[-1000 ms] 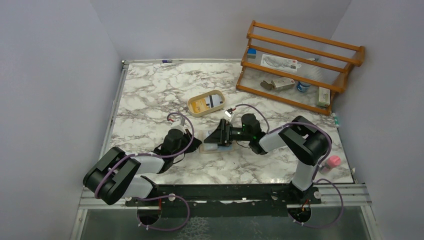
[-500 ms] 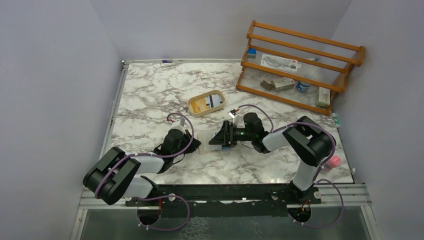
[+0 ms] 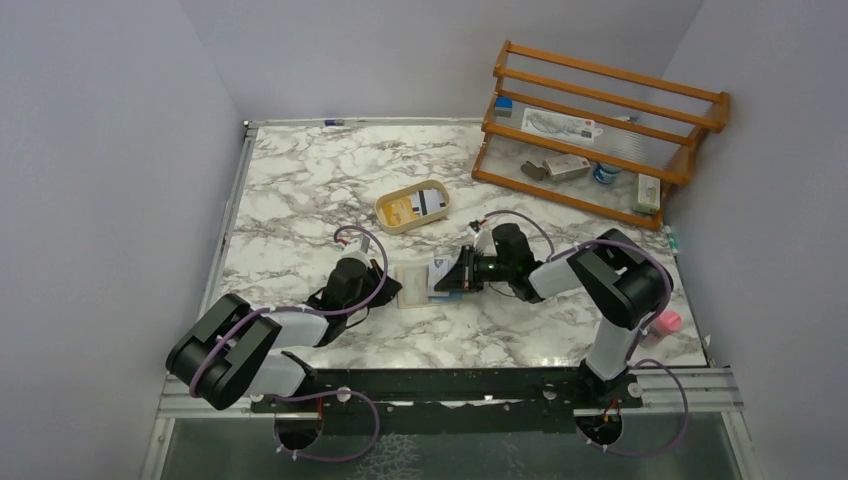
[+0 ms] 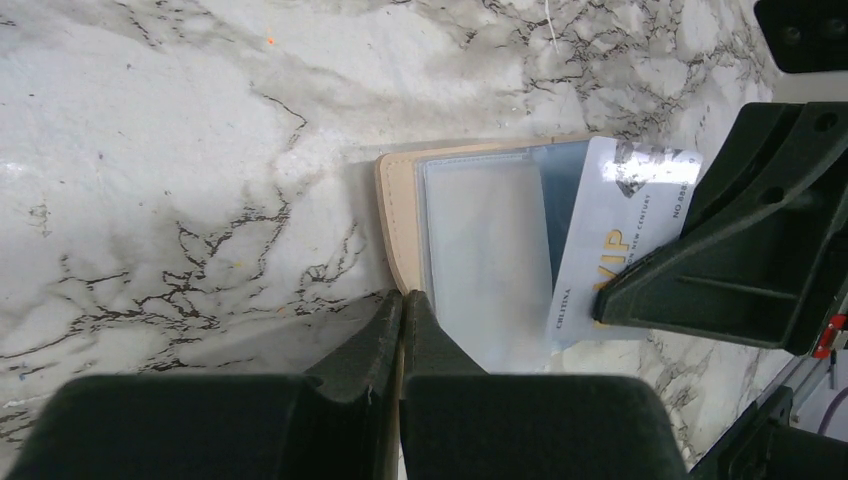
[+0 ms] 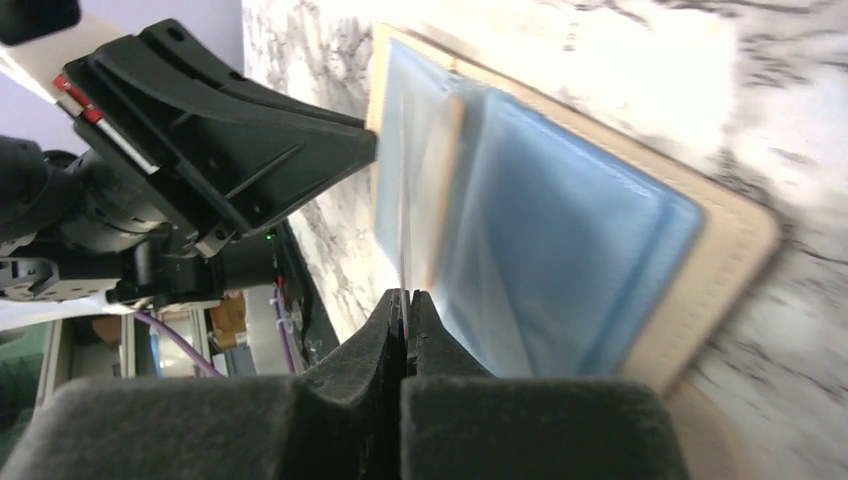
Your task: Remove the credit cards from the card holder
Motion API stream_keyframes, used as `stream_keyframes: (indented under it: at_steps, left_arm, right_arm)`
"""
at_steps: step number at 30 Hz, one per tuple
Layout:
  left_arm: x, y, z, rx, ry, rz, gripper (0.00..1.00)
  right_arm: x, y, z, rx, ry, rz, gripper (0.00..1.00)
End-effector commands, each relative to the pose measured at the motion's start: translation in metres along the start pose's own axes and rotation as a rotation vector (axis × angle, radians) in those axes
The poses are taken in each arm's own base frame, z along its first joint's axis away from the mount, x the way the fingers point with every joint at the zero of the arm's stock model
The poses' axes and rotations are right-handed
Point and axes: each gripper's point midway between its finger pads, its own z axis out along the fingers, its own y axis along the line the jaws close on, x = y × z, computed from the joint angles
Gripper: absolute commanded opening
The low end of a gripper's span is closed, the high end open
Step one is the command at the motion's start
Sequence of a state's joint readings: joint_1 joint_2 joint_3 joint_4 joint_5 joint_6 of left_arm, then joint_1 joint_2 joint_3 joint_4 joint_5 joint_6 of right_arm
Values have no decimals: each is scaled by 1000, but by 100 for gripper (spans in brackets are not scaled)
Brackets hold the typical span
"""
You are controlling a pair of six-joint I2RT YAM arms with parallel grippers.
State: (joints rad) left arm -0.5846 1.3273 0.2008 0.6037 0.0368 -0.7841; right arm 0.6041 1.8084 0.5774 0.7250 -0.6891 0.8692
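The tan card holder [image 3: 413, 285] lies open on the marble, its clear inner pocket [image 4: 485, 250] facing up. My left gripper [image 4: 402, 298] is shut on its near edge [image 4: 386, 215] and pins it down. A pale credit card [image 4: 625, 225] with gold lettering is fully out of the holder, above its right half. My right gripper [image 5: 404, 297] is shut on that card, which shows edge-on [image 5: 403, 245] between the jaws. From above, the right gripper [image 3: 447, 277] sits over the holder's right half. The bluish pockets [image 5: 560, 230] hide whatever else is inside.
An oval beige tray [image 3: 385, 212] holding cards stands behind the holder. A wooden rack [image 3: 600, 130] with small items fills the back right. A pink object [image 3: 667, 322] sits at the table's right edge.
The right gripper has gone from wide open to shut on the card and has drawn back to the right, with the card fully out. The left gripper has stayed put.
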Motion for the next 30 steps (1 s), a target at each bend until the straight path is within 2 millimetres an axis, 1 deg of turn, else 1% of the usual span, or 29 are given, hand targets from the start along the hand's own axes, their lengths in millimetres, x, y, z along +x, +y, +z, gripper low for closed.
stream_keyframes:
  at_steps: [1, 4, 5, 6, 8, 10, 12, 15, 18, 21, 22, 23, 24, 26, 30]
  left_arm:
    - [-1, -2, -2, 11, -4, 24, 0]
    - [-1, -1, -3, 10, -7, 29, 0]
    - [-1, -1, -4, 10, -7, 30, 0]
    - [-1, 0, -4, 8, -7, 31, 0]
    - [-1, 0, -5, 8, -6, 34, 0]
    - [0, 1, -5, 7, -4, 34, 0]
    - [0, 0, -5, 12, -4, 36, 0]
    - [-1, -2, -6, 17, -8, 34, 0]
    - [-1, -3, -8, 26, -7, 25, 0]
    - [1, -3, -10, 31, -4, 18, 0]
    - [1, -3, -10, 31, -6, 21, 0]
    - [1, -2, -11, 29, -9, 23, 0]
    - [2, -1, -12, 27, -10, 25, 0]
    - [1, -1, -13, 28, -15, 29, 0]
    - [-1, -4, -13, 35, -18, 32, 0]
  right_arm:
    - [-8, -12, -12, 73, -5, -31, 1]
    - [-27, -16, -22, 158, -24, -87, 1]
    - [-37, -14, -25, 186, -36, -121, 1]
    - [-46, -11, -27, 212, -40, -155, 1]
    - [-71, 3, -29, 241, -56, -242, 1]
    - [-94, 17, -28, 253, -53, -316, 0]
    - [-114, 22, -25, 280, -26, -348, 1]
    - [-141, 30, -14, 274, -16, -384, 0]
    - [-171, 27, -5, 288, -32, -397, 1]
    - [-193, 22, 6, 303, -19, -401, 1]
    - [-204, 26, 9, 303, -25, -416, 1]
    - [-207, 21, 14, 309, -16, -419, 1]
    - [-215, 22, 16, 317, -19, -426, 1]
    - [-223, 15, 21, 335, -16, -433, 1]
    - [-229, -4, 29, 354, 7, -425, 1]
